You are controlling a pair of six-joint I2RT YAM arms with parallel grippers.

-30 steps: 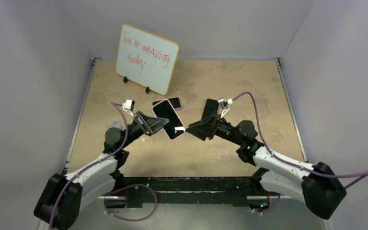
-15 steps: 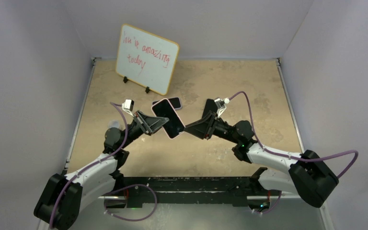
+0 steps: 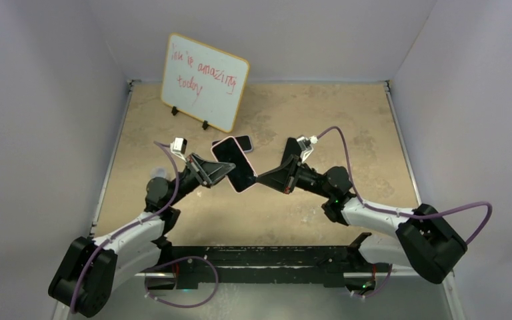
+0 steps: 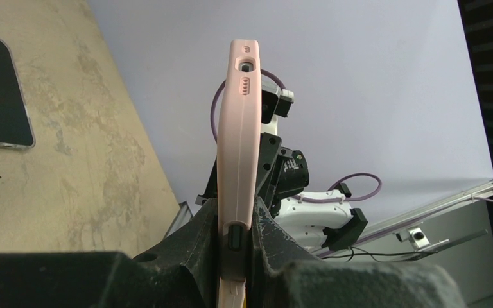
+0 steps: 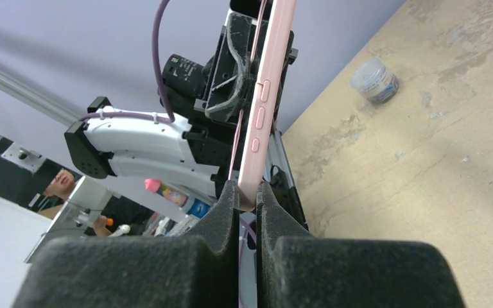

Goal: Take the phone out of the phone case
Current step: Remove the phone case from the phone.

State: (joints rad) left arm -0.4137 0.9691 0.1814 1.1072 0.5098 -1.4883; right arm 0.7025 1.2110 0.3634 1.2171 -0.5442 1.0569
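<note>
While held aloft, the cased phone [image 3: 235,165] slants far-left to near-right.

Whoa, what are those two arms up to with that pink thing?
Two robot arms hold one phone up above the table between them. The left gripper is clamped on one side of its pink case; the right gripper is shut on the edge nearest it. The phone is not out of the case yet. A second phone lies flat on the table behind.
</note>
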